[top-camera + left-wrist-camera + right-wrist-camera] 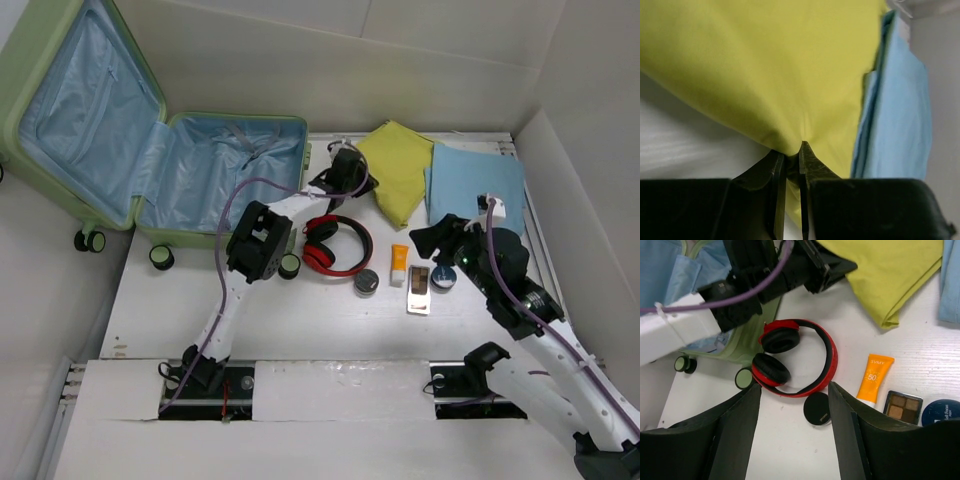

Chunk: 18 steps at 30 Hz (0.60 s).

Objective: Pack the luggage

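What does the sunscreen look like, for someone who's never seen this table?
From the open pale green luggage at the far left, go right past the red-and-black headphones. Next to them lies a small tube, with a round black compact and an eyeshadow palette nearby. It is the only orange item, white-capped and printed with 50.

The luggage is pale green, lined light blue. The yellow cloth is plain; the headphones are red and black.

Two white arms with black joints, purple cables.
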Available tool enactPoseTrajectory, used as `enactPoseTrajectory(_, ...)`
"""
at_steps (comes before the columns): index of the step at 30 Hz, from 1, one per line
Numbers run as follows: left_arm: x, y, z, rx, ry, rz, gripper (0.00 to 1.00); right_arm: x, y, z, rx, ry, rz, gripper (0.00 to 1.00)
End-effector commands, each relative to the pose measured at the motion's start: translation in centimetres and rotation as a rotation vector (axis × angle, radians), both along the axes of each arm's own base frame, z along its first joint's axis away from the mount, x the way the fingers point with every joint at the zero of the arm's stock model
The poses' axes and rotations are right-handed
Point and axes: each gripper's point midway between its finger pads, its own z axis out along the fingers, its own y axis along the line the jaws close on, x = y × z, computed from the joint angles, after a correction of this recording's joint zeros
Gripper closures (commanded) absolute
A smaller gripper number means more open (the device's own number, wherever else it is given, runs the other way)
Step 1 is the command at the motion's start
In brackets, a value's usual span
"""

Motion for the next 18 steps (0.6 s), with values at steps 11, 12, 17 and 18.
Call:
enactPoseTrajectory(11,5.0,16.2,34.1,-0.049,-0.552,-0.110,1.00,-1.2,0.5,4.8,0.067,-0.133,0.055,0.38)
enactPoseTrajectory(12,4.7,17.4,34.6,-0.040,-0.556,-0.107,1.00,-1.2,0.5,4.8,0.067,-0.133,0.055,0.38)
enactPoseTrajectory(17,4.0,25.4,35.3,0.066,-0.585,0.005,1.00,-1.8,0.4,4.8,0.073,-0.140,0.065,0.38)
enactPoseTrajectory(18,4.1,26.7,31.9,0.078,-0.514,0.015,1.00,-1.9,0.4,5.0,0.077,-0.148,0.066,0.38)
